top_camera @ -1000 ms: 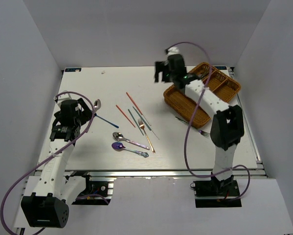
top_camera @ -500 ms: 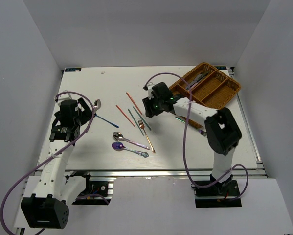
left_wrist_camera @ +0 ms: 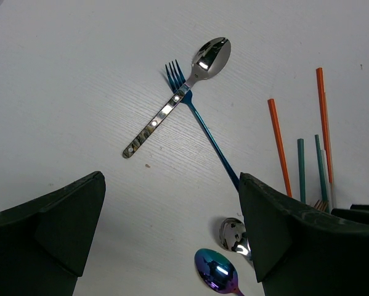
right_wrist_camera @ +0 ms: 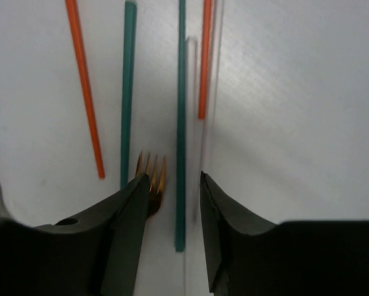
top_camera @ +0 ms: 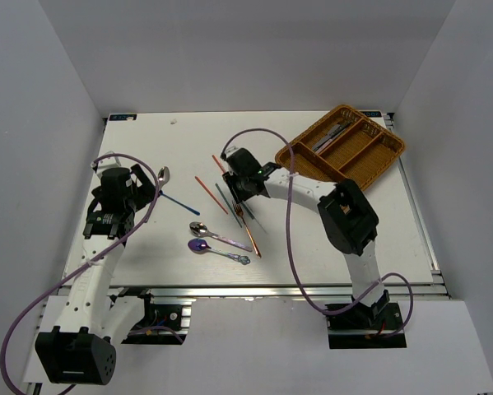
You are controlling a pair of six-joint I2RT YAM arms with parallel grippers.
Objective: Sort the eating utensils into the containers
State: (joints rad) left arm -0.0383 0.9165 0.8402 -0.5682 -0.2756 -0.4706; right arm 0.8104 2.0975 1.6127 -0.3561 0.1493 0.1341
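Note:
Loose utensils lie mid-table. My right gripper (top_camera: pixel 239 193) is down over them, open, its jaws straddling the near end of a green chopstick (right_wrist_camera: pixel 181 123) with a gap on both sides. A gold fork (right_wrist_camera: pixel 151 169) pokes out beside the left finger. A second green chopstick (right_wrist_camera: pixel 128 92) and two orange chopsticks (right_wrist_camera: pixel 84 92) lie alongside. My left gripper (left_wrist_camera: pixel 172 185) hovers wide open at the table's left, holding nothing. Beyond it a silver spoon (left_wrist_camera: pixel 206 58) crosses a blue fork (left_wrist_camera: pixel 202 123). The brown wicker tray (top_camera: pixel 394 148) stands at the back right.
A purple spoon (top_camera: pixel 199 245) and another silver spoon (top_camera: pixel 198 228) lie near the front centre, both close to my left gripper's right finger in the left wrist view. Some utensils (top_camera: pixel 332 136) rest in the tray's far compartment. White walls enclose the table.
My right arm swung from above the tray leftward and down to the chopsticks at mid-table, and its jaws narrowed from wide open. The left arm has not moved.

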